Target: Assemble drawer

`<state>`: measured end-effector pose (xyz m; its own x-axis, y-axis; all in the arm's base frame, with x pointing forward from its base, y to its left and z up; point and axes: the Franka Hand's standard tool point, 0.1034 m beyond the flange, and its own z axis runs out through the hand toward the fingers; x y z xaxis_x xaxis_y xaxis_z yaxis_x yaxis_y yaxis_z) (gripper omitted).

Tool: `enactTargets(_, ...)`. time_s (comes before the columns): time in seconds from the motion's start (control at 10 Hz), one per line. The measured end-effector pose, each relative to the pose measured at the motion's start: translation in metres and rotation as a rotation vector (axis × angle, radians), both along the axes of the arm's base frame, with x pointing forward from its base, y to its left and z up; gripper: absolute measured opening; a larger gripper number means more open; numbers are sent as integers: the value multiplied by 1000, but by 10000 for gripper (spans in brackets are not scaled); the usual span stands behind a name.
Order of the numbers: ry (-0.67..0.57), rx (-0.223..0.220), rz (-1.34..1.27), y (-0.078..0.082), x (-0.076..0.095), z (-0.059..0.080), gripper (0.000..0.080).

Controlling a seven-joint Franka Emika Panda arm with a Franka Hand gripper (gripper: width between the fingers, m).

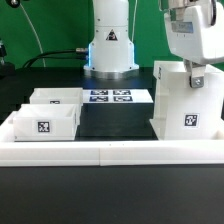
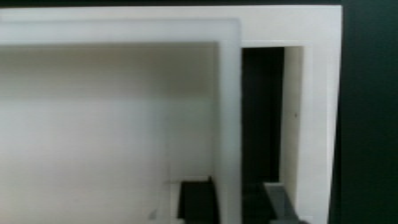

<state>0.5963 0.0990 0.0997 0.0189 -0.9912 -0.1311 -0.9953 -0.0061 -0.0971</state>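
Case (image 1: 185, 105) stands upright at the right of the exterior view, on the black surface (image 1: 115, 122), with its tag (image 1: 190, 121) facing the camera low on the front face. Its base sits just behind the border wall (image 1: 110, 152), which runs across the lower part of the frame.

End effector (image 1: 196, 78) comes in from the upper right and sits on the case's top edge. The arm body above it blocks part of the case's upper right corner.

Wrist view looks down into the hollow case (image 2: 107, 120): pale inner walls with one dark slot alongside a thin wall. The end effector (image 2: 235, 200) straddles that thin wall, one dark finger (image 2: 196, 200) on either side, at a narrow gap. It's blurry, but the pads actually clamp the wall.

Two trays are at the left of the exterior view, well apart from the case. Front tray (image 1: 45, 122) is open side up, tag on its near face, just behind the border wall. Rear tray (image 1: 58, 97) sits close behind it, slightly toward centre.

Marker board (image 1: 110, 96) lies flat at mid-frame, between the rear tray and the case. Robot base (image 1: 110, 45) is behind it at top centre, with a blue glow.
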Motion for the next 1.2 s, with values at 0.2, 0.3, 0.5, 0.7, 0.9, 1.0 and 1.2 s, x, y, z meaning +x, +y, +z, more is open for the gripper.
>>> enactTargets(0.2, -1, 2, 1, -1, 4, -1, 38)
enactTargets(0.3, 1, 4, 0, -1, 9, -1, 38)
enactTargets(0.5, -1, 4, -5, 0, 19, 0, 38)
enactTargets(0.7, 1, 2, -7, -1, 26, -1, 38)
enactTargets(0.9, 6, 4, -5, -1, 39, 0, 38)
enactTargets(1.0, -3, 4, -13, 0, 47, 0, 38)
enactTargets(1.2, 22, 2, -25, 0, 51, 0, 38)
